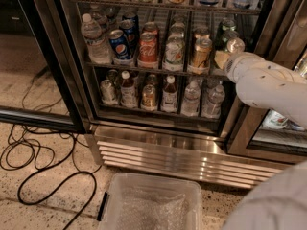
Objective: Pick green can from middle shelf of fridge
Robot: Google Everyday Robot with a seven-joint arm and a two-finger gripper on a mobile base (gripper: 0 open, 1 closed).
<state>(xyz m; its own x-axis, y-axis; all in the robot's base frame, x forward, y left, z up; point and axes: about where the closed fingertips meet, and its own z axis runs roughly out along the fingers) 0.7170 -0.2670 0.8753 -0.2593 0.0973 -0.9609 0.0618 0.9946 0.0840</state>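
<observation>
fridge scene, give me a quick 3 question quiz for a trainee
1. True or false: the gripper is at the right end of the middle shelf.
2. Which can stands directly left of the gold can? A) Pepsi can B) whitish can C) red can
3. Fill in: on the floor in front of the fridge sits a clear plastic ____.
Key: 1 true; 2 B; 3 bin.

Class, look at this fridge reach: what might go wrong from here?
The gripper sits at the right end of the middle shelf, close beside the gold can, and may knock it over. The arm hides much of the green can, so a grasp may miss or slip.
</observation>
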